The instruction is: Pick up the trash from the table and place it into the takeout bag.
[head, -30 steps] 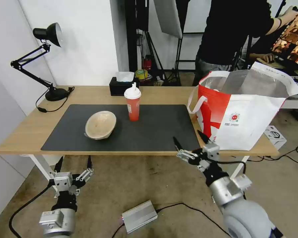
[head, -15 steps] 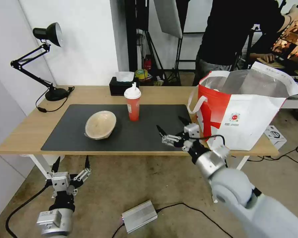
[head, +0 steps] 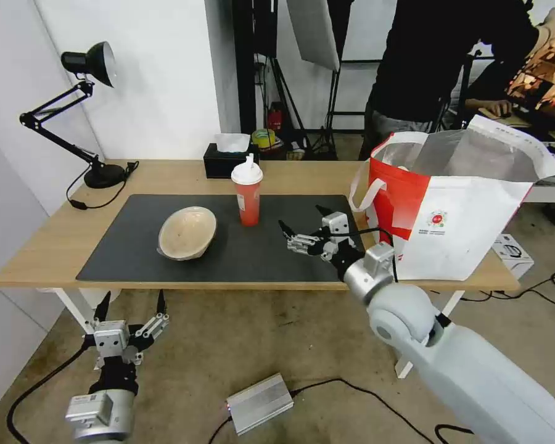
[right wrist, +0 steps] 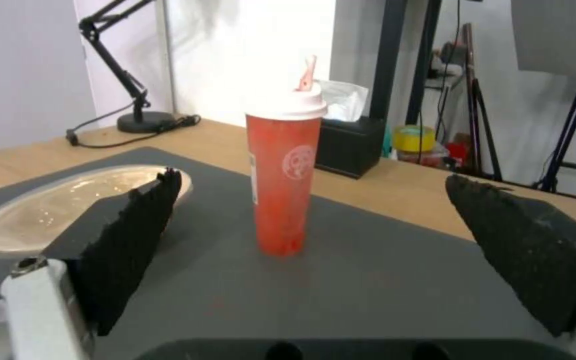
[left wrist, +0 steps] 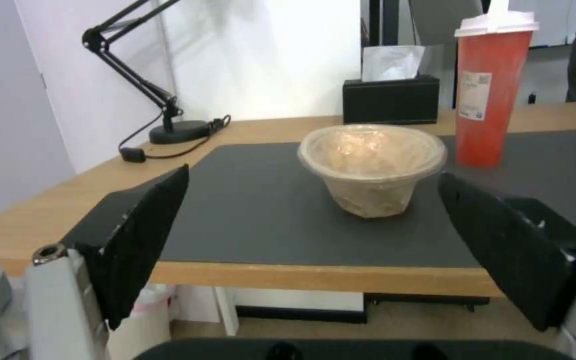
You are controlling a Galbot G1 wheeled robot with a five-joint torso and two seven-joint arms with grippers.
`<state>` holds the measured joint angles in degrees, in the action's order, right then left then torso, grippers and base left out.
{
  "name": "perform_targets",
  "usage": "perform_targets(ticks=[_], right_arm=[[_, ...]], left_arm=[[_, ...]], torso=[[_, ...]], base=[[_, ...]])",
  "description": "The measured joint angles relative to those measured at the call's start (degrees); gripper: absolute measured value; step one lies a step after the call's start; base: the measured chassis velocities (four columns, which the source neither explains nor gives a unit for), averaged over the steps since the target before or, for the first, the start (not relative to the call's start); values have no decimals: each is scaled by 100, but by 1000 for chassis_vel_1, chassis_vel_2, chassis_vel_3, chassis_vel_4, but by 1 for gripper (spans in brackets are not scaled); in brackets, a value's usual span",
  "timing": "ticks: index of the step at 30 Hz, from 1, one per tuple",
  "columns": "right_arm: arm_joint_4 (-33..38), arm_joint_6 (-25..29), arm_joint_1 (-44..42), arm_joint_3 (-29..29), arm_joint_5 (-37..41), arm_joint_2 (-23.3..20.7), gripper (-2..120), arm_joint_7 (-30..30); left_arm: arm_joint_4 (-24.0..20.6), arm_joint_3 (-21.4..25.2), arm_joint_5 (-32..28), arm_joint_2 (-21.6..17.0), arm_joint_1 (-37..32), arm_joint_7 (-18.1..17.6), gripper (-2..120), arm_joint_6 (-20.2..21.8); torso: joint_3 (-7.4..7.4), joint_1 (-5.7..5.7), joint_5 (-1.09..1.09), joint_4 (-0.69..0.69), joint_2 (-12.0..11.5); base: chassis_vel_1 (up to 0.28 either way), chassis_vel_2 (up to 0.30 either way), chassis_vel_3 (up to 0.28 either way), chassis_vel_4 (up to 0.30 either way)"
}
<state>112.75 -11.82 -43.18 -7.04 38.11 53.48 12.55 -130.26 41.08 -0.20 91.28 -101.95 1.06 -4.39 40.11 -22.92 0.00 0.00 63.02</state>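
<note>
A red drink cup (head: 247, 193) (right wrist: 283, 176) (left wrist: 490, 90) with a white lid stands upright on the dark mat of the table (head: 55, 240). A shallow beige bowl (head: 187, 232) (left wrist: 371, 167) (right wrist: 55, 202) stands upright to its left. The white-and-red takeout bag (head: 450, 200) stands open at the table's right end. My right gripper (head: 301, 220) hovers open over the mat, right of the cup and apart from it, fingers pointing at it. My left gripper (head: 131, 301) is held open just in front of the table's front edge, facing the bowl.
A black tissue box (head: 228, 160) sits behind the cup. A black desk lamp (head: 80, 105) stands at the back left, its cord on the tabletop. A silver box (head: 259, 404) and cables lie on the floor. A person stands behind the bag.
My right gripper has moved left over the mat toward the cup. The left arm has barely moved.
</note>
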Motion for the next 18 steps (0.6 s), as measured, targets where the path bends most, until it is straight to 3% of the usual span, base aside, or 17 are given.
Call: perform_targets(ticks=[18], right_arm=[[-654,-68,1077,-778,622,312,100,64]], left_arm=[[-32,-10,17,-4,-33,8,100,-14]], torso=[[0,0,0,0,1]], base=[[0,0,0,0]])
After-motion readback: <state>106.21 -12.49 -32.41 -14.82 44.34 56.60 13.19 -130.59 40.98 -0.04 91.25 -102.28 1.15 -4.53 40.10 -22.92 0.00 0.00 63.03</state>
